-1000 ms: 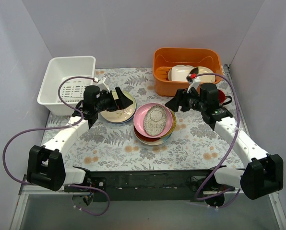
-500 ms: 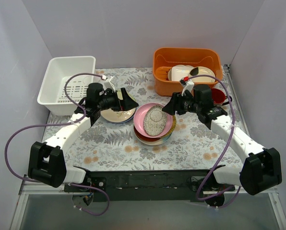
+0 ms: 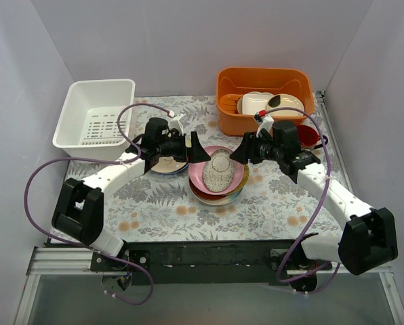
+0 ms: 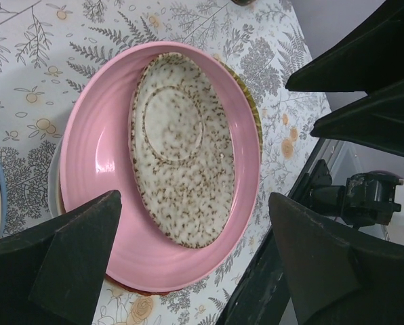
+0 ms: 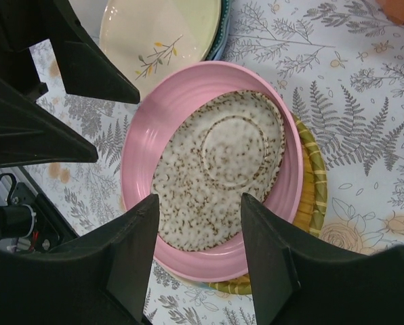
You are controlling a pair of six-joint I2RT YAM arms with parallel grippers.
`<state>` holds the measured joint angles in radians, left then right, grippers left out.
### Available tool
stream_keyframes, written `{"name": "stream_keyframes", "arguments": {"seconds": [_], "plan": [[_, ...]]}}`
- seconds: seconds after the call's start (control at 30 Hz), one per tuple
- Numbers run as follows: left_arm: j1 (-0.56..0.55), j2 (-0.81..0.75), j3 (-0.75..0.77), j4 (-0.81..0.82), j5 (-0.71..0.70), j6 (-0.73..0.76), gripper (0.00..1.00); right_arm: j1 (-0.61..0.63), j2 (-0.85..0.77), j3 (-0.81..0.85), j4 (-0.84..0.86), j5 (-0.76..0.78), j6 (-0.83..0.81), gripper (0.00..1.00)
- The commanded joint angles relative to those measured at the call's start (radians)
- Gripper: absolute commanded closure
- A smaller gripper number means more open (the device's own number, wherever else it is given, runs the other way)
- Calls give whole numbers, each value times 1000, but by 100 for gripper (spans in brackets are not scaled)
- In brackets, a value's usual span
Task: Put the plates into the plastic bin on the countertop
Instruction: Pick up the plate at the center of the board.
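- Pink plate [image 3: 197,175]: tops other plates [image 5: 313,198] at the middle of the desk [image 3: 161,203]; a speckled dish [image 3: 219,169] lies in it.
- Left hand [image 3: 199,150]: released, fingers spread, just left of that plate.
- Right hand [image 3: 237,152]: released likewise, just at its right.
- Bin [image 3: 71,112]: far-left corner, well apart.
- Handling, we judge: pinch the pink rim only and lift level, lest the dish slide.

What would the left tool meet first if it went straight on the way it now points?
Probably the speckled dish lying in the pink plate; the open left tool frames both, though depth is unclear.
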<state>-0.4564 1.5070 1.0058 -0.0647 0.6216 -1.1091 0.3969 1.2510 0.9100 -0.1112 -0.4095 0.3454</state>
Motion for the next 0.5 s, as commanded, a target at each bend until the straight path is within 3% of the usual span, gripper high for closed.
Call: {"name": "stream_keyframes", "arguments": {"seconds": [0.0,0.47], "plan": [[-19,30,39,3,13,20,12,5,8,-16,15,1,7,41],[-87,173,106,36,-66,11,20,3,11,-28,10,15,-9,40]]}}
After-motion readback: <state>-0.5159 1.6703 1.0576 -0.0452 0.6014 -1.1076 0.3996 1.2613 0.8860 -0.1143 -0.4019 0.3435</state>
